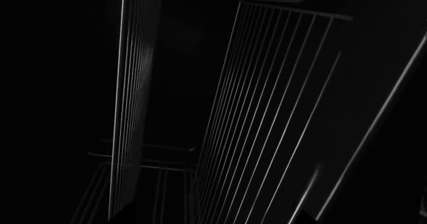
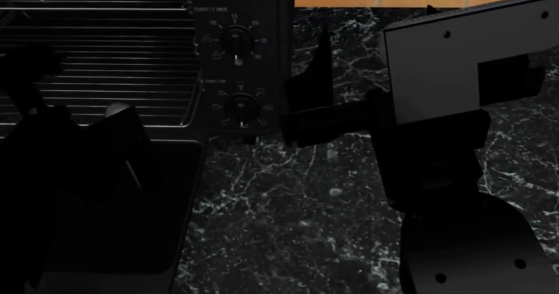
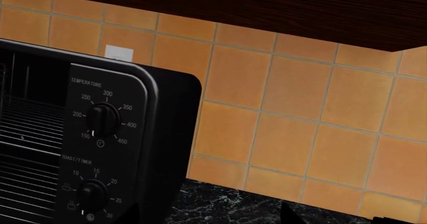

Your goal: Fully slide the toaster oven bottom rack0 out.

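The black toaster oven (image 2: 240, 19) stands at the back left with its door down; its knob panel also shows in the right wrist view (image 3: 103, 149). The grey wire bottom rack0 (image 2: 131, 78) lies inside, its upturned front rim near the door hinge; it also shows in the right wrist view (image 3: 27, 194). My left gripper (image 2: 74, 104) is a dark shape right at the rack's front; its jaws do not show. The left wrist view is very dark and shows two wire racks (image 1: 267, 134) close up. My right gripper (image 2: 302, 101) is open and empty beside the knob panel.
The open flat black door (image 2: 175, 196) lies forward of the oven on the black marble counter (image 2: 297, 209). An orange tiled wall (image 3: 300, 109) stands behind, with a dark wooden cabinet (image 3: 267, 4) above. My right arm (image 2: 454, 143) fills the right side.
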{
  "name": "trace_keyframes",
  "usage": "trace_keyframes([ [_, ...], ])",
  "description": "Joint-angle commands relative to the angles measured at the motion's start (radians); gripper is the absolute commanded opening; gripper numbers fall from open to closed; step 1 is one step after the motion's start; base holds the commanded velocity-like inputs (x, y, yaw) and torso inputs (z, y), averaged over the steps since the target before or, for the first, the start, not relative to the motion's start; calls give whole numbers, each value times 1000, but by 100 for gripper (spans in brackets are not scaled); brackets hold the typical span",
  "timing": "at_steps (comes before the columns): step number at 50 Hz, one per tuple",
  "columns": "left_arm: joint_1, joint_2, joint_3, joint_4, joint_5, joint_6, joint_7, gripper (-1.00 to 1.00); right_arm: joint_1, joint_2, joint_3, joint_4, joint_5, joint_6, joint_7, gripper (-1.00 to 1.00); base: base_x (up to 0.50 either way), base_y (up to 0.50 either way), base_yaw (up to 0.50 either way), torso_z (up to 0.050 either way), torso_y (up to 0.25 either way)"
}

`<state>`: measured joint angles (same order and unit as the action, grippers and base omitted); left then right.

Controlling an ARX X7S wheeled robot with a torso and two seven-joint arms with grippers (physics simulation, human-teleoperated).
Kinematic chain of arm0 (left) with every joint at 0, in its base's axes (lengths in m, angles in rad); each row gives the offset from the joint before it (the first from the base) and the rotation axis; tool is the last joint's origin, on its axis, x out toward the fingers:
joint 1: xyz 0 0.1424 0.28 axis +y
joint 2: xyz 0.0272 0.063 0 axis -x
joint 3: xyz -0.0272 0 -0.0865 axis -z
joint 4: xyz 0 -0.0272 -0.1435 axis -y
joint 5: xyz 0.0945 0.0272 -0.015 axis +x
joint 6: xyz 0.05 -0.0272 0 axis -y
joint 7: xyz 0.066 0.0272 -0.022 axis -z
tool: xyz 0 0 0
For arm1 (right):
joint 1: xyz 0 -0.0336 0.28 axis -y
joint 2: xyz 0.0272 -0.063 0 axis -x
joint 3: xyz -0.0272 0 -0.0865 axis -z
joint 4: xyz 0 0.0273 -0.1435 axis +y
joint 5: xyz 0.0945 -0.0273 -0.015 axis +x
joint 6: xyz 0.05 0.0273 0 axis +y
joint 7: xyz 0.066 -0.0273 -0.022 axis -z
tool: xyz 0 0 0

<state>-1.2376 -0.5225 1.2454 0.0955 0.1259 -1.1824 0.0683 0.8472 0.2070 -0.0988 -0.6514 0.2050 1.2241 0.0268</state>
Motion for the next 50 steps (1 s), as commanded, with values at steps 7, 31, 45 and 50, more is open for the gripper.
trace_keyframes([
  [7, 51, 31, 31, -151, -47, 92, 8, -100, 2, 3, -3, -1, 9, 2, 7, 100, -6, 0, 2, -2, 0],
  [31, 219, -135, -34, 454, 46, -221, -147, -100, 6, 5, -10, 6, 20, -7, 15, 100, -12, 2, 8, -2, 2],
  [45, 368, -182, 55, 746, 366, -388, -118, -100, 8, 5, -9, -1, 29, -1, 21, 100, -14, 2, 9, -1, 4],
  [50, 479, -142, 101, 730, 898, -386, 240, -100, 10, 7, -6, -4, 32, 1, 23, 100, -16, 3, 11, -2, 2],
])
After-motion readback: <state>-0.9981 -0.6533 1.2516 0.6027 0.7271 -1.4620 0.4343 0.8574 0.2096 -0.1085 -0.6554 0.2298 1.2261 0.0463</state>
